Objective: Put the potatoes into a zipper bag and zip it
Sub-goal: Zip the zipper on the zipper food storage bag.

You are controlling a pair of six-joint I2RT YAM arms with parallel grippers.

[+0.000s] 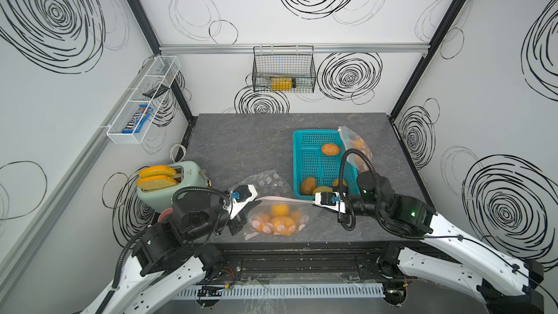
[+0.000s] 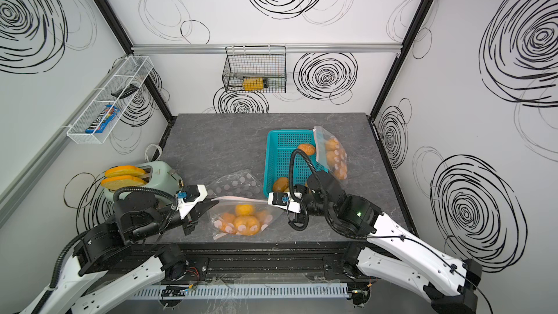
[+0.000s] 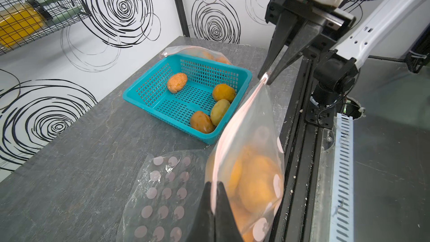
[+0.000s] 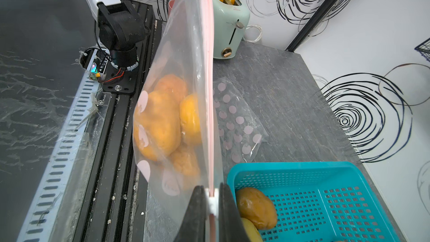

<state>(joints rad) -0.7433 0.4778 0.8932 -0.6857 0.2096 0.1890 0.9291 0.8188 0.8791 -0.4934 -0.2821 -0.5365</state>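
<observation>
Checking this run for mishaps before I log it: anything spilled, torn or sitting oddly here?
Nothing spilled or torn that I can see. One oddity: a filled bag leans tilted against the teal basket's right side instead of lying flat, and an empty dotted bag lies crumpled on the table.

You have the filled bag (image 1: 306, 213) at the tabletop's (image 1: 241, 146) front edge, potatoes (image 1: 279, 210) inside. Just behind it lies an empty bag (image 1: 270, 180). The toaster (image 1: 178, 176) stands left. The basket (image 1: 314, 132), behind and right, holds more potatoes, with a third bag (image 1: 357, 146) against its right side.
</observation>
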